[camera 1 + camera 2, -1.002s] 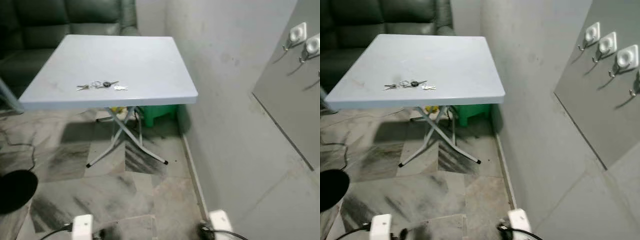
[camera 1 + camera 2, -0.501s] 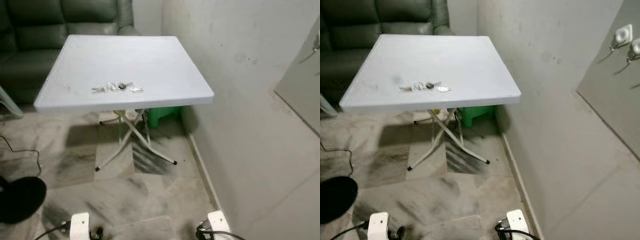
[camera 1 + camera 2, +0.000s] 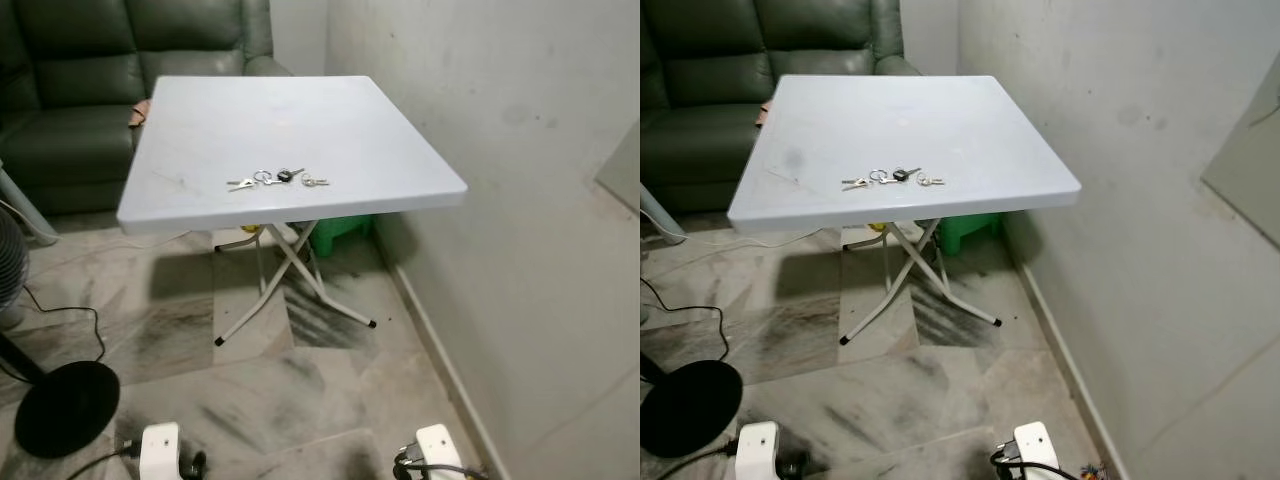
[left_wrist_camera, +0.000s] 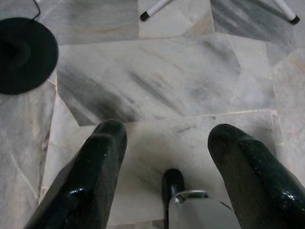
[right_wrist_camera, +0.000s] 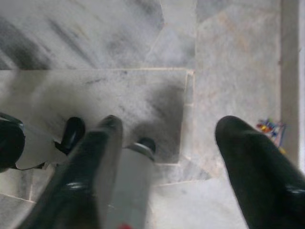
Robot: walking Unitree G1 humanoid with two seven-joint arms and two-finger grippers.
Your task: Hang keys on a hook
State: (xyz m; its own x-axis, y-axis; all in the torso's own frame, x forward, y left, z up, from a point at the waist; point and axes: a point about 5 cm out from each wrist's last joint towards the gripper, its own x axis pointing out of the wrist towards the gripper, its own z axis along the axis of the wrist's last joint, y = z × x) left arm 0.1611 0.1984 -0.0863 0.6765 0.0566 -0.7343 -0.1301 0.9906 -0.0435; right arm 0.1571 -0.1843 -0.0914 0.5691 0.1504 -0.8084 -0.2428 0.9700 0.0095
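At the far left a round black fan base [image 3: 68, 408] sits on the marble floor [image 3: 300, 390] with a thin cable [image 3: 60, 315] trailing from it, and behind it a dark green leather sofa [image 3: 80, 90] stands against the back of the room. The left tool [image 4: 167, 148] hangs low over the floor tiles, its two black fingers [image 4: 90, 176] spread wide apart and empty. Further along stands a white folding desk [image 3: 400, 150] on crossed metal legs [image 3: 290, 280]. The keys [image 3: 278, 179] lie flat on the desk top, near its front edge and roughly midway across, strung out in a short row with a ring and a dark fob among the silver blades; nothing touches them. A green plastic object [image 3: 340, 230] rests on the floor beneath the desk, close to the wall. The right tool [image 5: 167, 143] also hangs over the floor near the skirting, fingers [image 5: 257, 162] parted and holding nothing. At the right rises a scuffed grey wall [image 3: 520, 200], with the desk's right edge near it.
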